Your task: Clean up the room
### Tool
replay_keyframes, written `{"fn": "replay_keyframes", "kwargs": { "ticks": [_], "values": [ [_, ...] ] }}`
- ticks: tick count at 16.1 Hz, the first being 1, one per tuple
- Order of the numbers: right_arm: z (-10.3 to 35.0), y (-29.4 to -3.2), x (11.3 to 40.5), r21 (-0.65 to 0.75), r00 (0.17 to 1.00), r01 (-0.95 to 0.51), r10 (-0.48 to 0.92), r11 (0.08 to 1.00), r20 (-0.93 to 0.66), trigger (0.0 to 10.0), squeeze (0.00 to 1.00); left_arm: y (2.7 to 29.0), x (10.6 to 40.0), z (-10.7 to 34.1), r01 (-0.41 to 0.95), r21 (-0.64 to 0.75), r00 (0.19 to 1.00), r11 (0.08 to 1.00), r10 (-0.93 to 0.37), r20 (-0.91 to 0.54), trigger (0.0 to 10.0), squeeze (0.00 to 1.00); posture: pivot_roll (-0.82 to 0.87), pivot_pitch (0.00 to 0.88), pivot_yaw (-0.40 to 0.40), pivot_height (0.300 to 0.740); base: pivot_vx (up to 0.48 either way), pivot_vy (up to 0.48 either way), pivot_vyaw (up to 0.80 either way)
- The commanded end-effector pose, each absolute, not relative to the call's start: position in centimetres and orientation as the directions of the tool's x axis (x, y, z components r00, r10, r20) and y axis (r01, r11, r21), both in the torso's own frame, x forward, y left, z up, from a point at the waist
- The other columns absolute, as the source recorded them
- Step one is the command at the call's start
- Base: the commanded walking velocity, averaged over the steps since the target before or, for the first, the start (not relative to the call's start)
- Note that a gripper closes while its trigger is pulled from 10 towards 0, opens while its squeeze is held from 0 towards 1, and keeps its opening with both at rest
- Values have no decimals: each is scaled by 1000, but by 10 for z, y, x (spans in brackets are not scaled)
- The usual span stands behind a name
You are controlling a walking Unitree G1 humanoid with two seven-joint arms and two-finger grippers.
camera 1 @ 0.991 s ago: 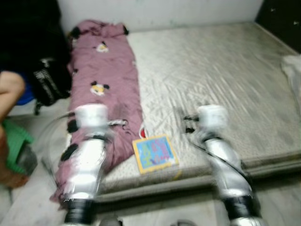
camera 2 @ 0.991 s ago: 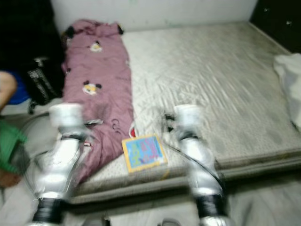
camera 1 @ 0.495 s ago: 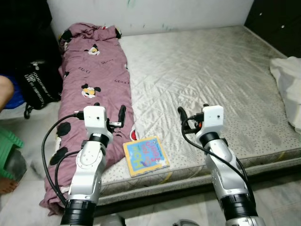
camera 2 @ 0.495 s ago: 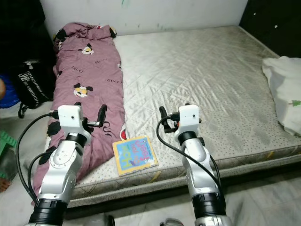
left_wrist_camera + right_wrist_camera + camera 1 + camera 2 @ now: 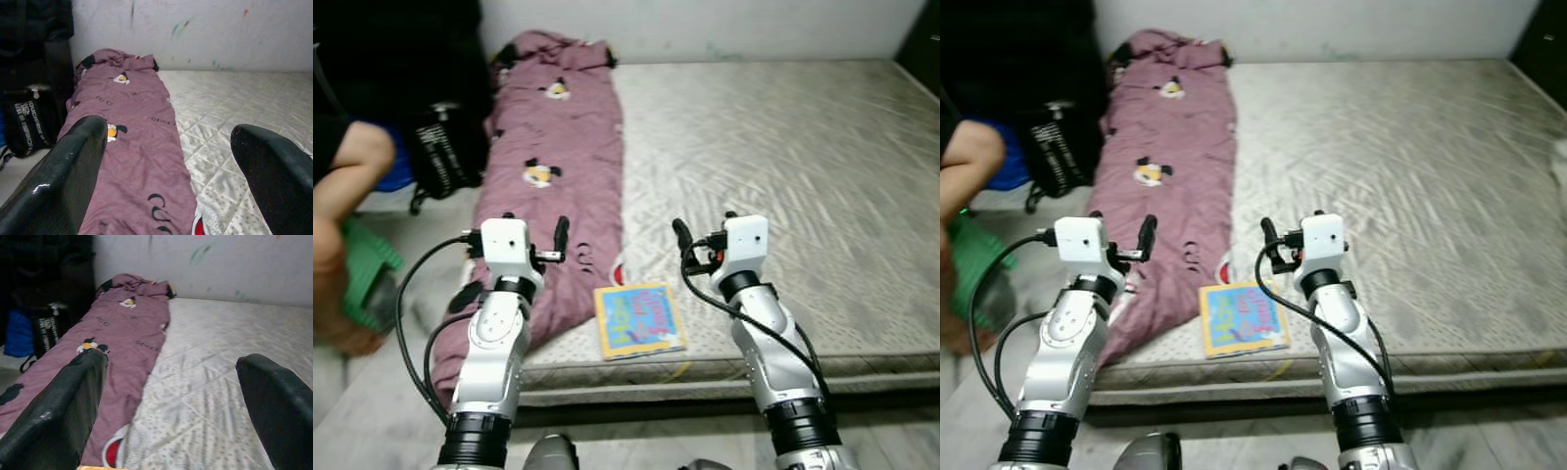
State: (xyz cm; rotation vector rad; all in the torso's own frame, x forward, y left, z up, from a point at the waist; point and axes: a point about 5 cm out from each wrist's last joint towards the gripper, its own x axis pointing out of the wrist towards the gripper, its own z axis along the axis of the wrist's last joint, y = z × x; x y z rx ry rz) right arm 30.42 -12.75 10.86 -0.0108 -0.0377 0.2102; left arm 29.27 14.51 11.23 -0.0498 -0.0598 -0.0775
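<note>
The view swings left since half a second ago, the white cloth gone from frame; both hands, left hand [image 5: 560,238] and right hand [image 5: 683,238], hover open and empty over the mattress [image 5: 803,147]; the book [image 5: 638,319] lies between and just below them, the purple blanket [image 5: 563,147] ahead of the left; nothing is yet gathered.

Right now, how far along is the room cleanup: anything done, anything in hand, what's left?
Nothing looks done yet. The purple blanket lies along the left edge of the mattress, and the colourful book sits at its near edge. Nothing is in hand: the left claw and right claw hover open over the bed, holding nothing. Left to do: the blanket, the book, and the black bag on the floor beside the bed.
</note>
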Motion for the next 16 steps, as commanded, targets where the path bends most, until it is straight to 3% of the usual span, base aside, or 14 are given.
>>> {"fn": "replay_keyframes", "kwargs": {
  "ticks": [1, 16],
  "values": [
    [108, -132, 305, -21, 980, -195, 196, 981, 34, 10000, 0, 142, 294, 112, 97, -57, 994, 994, -93, 57, 10000, 0, -14, 49, 11, 740, 0, -277, 0],
    [107, -132, 305, -20, 979, -199, 199, 980, 34, 10000, 0, 139, 293, 111, 112, -64, 992, 992, -109, 57, 10000, 0, -15, 49, 9, 740, 0, -311, 75]
  ]
}}
